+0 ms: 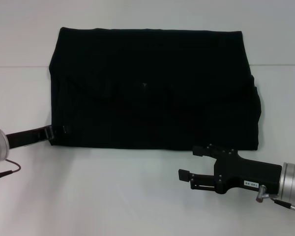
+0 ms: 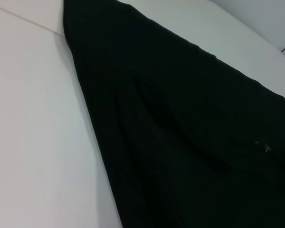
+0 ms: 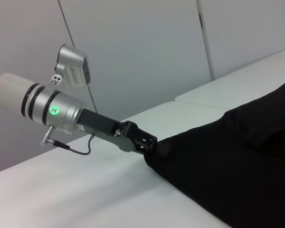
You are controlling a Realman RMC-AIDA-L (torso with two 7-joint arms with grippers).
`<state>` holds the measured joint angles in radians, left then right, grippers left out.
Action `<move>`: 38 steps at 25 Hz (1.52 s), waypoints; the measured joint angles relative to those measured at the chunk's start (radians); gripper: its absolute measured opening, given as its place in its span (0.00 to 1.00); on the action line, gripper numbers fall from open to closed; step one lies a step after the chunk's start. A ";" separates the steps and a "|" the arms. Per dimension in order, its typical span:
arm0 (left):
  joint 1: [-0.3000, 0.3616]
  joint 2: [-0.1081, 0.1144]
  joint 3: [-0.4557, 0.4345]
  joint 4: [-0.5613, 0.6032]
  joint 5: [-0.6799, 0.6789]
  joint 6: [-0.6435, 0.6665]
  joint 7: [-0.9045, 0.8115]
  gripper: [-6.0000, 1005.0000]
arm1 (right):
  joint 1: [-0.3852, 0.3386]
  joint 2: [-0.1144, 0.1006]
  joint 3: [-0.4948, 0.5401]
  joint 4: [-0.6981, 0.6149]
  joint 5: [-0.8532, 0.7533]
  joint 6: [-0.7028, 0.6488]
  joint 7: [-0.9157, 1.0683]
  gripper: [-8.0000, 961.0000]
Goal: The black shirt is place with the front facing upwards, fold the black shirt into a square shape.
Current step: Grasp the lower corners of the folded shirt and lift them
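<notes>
The left gripper (image 1: 53, 132) is at the shirt's near left corner, and its jaws are closing on the edge of the black shirt (image 1: 152, 88). The right wrist view shows this too, with the left gripper (image 3: 149, 145) about to bite the cloth corner. The right gripper (image 1: 191, 164) is above the bench just in front of the shirt's near right edge, not touching it, with its jaws apart. The shirt lies flat as a wide folded shape in the middle of the white bench (image 1: 113, 196). A thin seam (image 1: 19, 66) runs across the bench. Behind the bench stands a plain pale wall (image 3: 142, 42).
</notes>
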<state>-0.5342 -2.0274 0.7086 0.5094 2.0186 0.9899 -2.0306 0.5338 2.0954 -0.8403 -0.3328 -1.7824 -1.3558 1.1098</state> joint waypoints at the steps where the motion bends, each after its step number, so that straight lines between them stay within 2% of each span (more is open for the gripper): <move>1: 0.000 -0.001 0.000 0.000 0.000 0.000 0.001 0.53 | 0.000 0.000 0.001 0.000 0.000 -0.002 0.001 0.95; 7: 0.000 0.000 0.000 0.001 0.001 0.005 0.001 0.32 | -0.005 -0.005 0.011 -0.010 0.000 -0.007 0.049 0.95; 9: 0.000 0.001 0.000 0.001 0.001 0.005 0.001 0.09 | -0.008 -0.008 0.012 -0.024 0.000 -0.009 0.081 0.95; 12: -0.001 0.003 0.000 0.002 0.001 0.007 0.001 0.07 | -0.023 -0.012 0.010 -0.103 -0.010 -0.013 0.209 0.95; 15: -0.002 0.005 -0.004 0.002 -0.003 0.012 0.001 0.04 | -0.044 -0.027 0.007 -0.250 -0.065 -0.014 0.482 0.95; 18: -0.002 0.007 -0.007 0.005 -0.005 0.018 0.001 0.04 | -0.045 -0.069 0.007 -0.394 -0.177 -0.022 0.826 0.95; 21: -0.001 0.007 -0.005 0.011 -0.004 0.022 0.000 0.04 | -0.010 -0.128 0.006 -0.488 -0.333 -0.035 1.159 0.95; 23: -0.001 0.007 -0.004 0.012 -0.004 0.029 0.001 0.04 | 0.026 -0.163 0.009 -0.509 -0.450 -0.036 1.346 0.95; 25: -0.001 0.007 -0.007 0.012 -0.005 0.033 0.002 0.04 | 0.064 -0.188 0.015 -0.505 -0.559 -0.021 1.465 0.95; 26: -0.001 0.008 -0.008 0.012 -0.005 0.033 0.002 0.04 | 0.081 -0.194 0.025 -0.496 -0.604 -0.006 1.492 0.95; 30: -0.001 0.007 -0.008 0.012 -0.005 0.035 0.003 0.04 | 0.155 -0.192 0.065 -0.436 -0.713 0.040 1.516 0.95; 35: -0.002 0.007 -0.009 0.015 -0.007 0.037 0.003 0.04 | 0.230 -0.168 0.049 -0.314 -0.720 0.130 1.484 0.95; 38: -0.003 0.007 -0.010 0.015 -0.007 0.038 0.003 0.04 | 0.252 -0.146 0.034 -0.282 -0.721 0.161 1.472 0.95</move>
<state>-0.5371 -2.0200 0.6985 0.5246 2.0116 1.0275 -2.0278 0.7861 1.9490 -0.8061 -0.6148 -2.5038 -1.1946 2.5819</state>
